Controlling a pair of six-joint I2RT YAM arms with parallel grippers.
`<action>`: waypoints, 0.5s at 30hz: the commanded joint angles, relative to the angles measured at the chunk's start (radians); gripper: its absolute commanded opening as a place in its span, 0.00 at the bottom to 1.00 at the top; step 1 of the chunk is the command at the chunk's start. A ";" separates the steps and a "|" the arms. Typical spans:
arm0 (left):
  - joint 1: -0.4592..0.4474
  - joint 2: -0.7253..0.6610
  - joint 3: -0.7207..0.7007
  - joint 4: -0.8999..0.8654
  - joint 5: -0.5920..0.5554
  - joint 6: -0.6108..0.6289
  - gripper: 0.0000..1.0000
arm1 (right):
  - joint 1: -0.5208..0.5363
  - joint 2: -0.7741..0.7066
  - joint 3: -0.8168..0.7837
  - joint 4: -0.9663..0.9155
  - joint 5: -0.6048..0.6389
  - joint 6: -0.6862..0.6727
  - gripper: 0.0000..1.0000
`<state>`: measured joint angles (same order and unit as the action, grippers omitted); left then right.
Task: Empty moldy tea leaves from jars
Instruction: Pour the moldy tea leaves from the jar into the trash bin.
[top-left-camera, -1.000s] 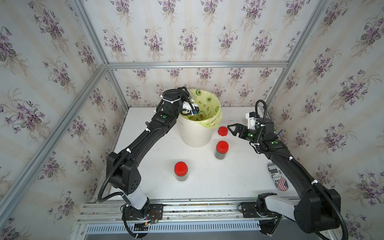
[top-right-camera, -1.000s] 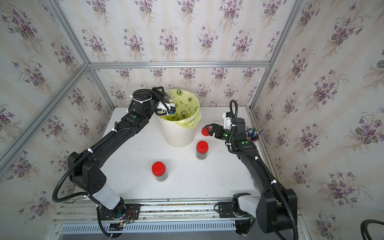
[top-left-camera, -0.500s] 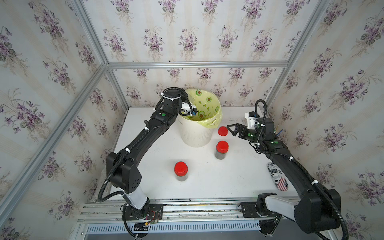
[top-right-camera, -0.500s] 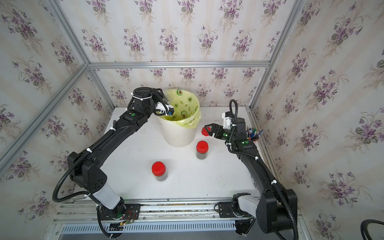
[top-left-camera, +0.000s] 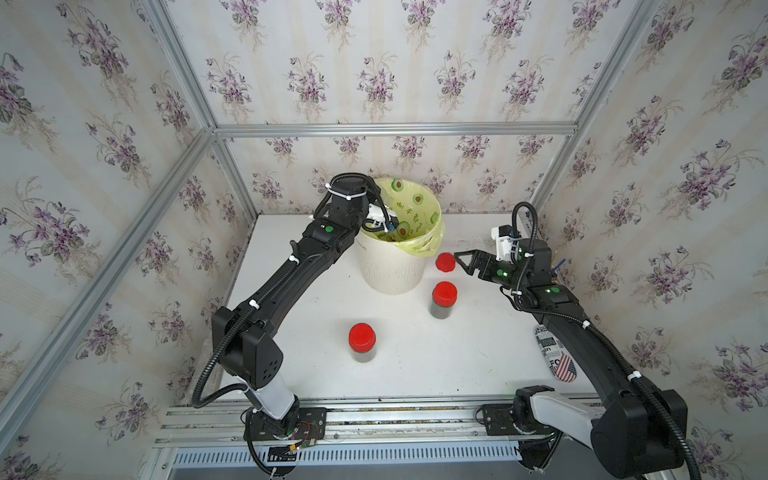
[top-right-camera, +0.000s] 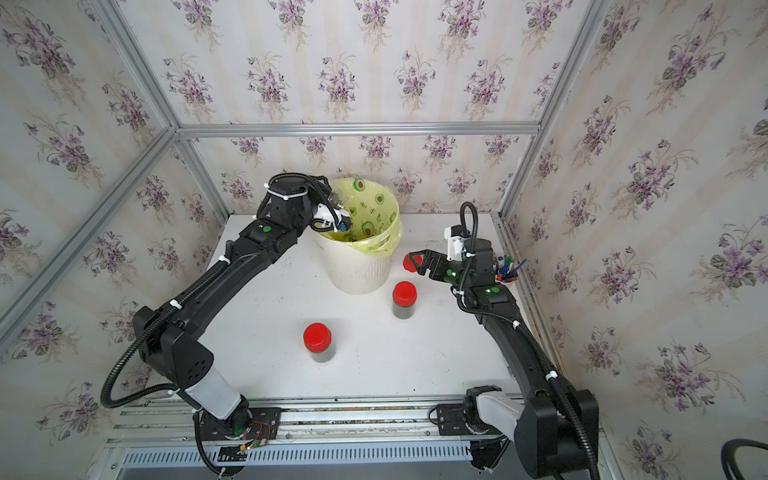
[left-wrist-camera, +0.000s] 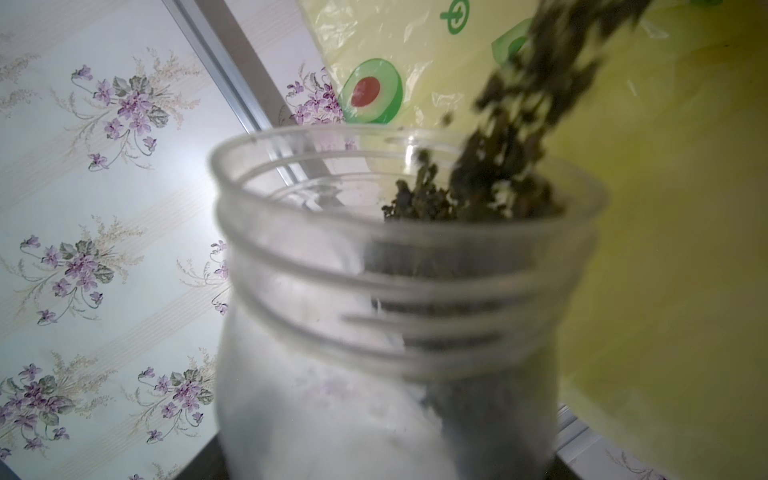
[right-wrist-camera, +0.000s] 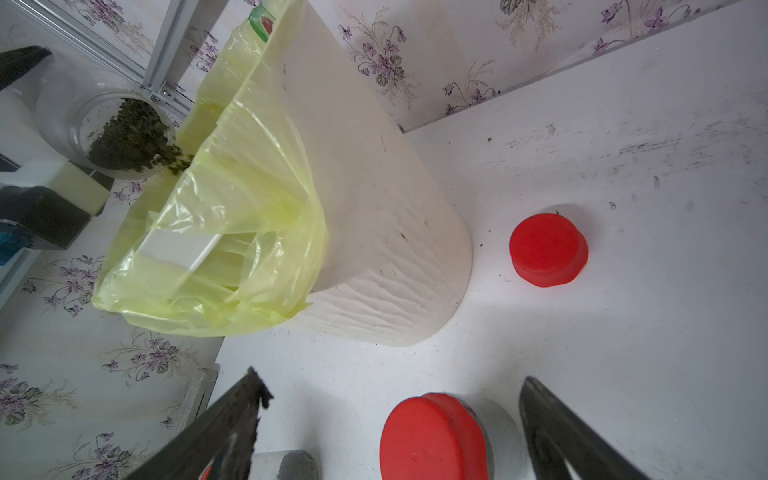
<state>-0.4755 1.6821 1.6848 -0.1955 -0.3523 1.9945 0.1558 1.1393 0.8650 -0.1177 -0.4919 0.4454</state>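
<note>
A capped jar (top-left-camera: 361, 343) is standing nearest on the worktop (top-left-camera: 316, 374), a second capped jar (top-left-camera: 444, 299) behind it. Beyond, the right end effector (top-left-camera: 462, 262) is hovering spread and empty beside a loose red cap (top-left-camera: 445, 262). Both top views are hiding the pour; the left wrist view is showing moldy tea leaves (left-wrist-camera: 511, 137) streaming from the open jar (left-wrist-camera: 395, 316), which the left end effector (right-wrist-camera: 50, 124) is pinching, tilted over the bin (top-left-camera: 390, 270).

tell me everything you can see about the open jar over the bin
The open jar is small, clear and plastic-looking, with a threaded neck and no cap. The left claw holds it tipped over the yellow-bagged bin. Dark tea leaves crowd its mouth and spill toward that bin.
</note>
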 joint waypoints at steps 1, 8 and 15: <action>0.001 0.004 0.025 0.022 -0.016 0.228 0.50 | 0.001 -0.008 -0.001 0.012 -0.022 -0.002 0.95; 0.000 0.031 0.113 0.026 -0.037 0.256 0.51 | 0.000 -0.013 -0.006 0.018 -0.051 -0.002 0.97; -0.010 0.054 0.096 0.008 -0.051 0.254 0.51 | 0.001 -0.021 -0.004 -0.001 -0.062 -0.013 0.97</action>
<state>-0.4812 1.7332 1.7824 -0.1989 -0.3908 1.9953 0.1558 1.1255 0.8593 -0.1261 -0.5392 0.4374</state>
